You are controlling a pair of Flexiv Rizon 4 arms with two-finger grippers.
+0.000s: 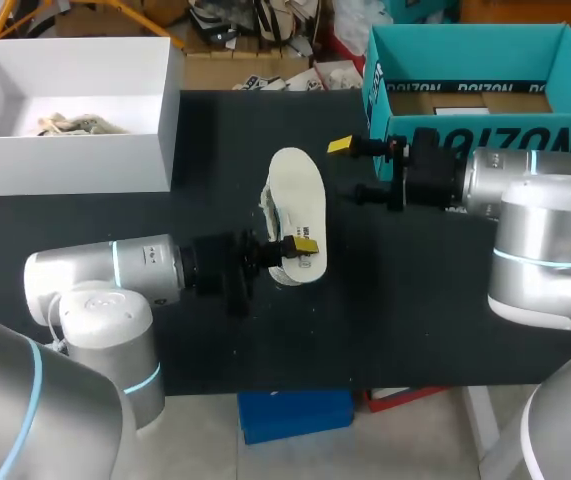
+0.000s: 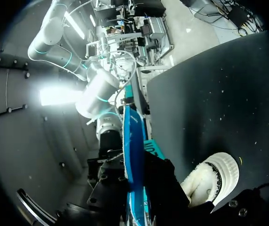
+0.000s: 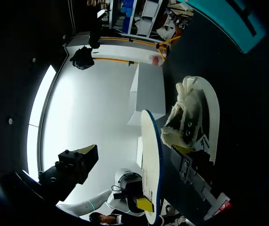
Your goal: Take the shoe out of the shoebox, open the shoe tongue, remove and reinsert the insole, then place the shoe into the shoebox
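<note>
Shoe (image 3: 191, 110), white with a fluffy lining, is sitting on the black table (image 1: 415, 300) near its middle, outside both boxes; from above it is mostly hiding under the insole (image 1: 300, 195), with only its fluffy edge peeking out on my left side; I cannot tell whether it is standing upright. My left gripper (image 1: 300, 247) is pinching the insole toward its nearer end, one finger above and one below, holding it flat over the shoe; the insole is showing a white top face and a blue underside; in my left wrist view it is running edge-on between my fingers, with the shoe just beside and under it. My right gripper (image 1: 353, 168) is hovering just beside the insole's opposite long edge, close but apart; its fingers are spread wide and gripping nothing. Behind it the teal shoebox (image 1: 565, 140) is standing open at the table's far right corner; the white box (image 1: 65, 160) is standing open at the far left corner, holding a crumpled pale bundle (image 1: 70, 125).
</note>
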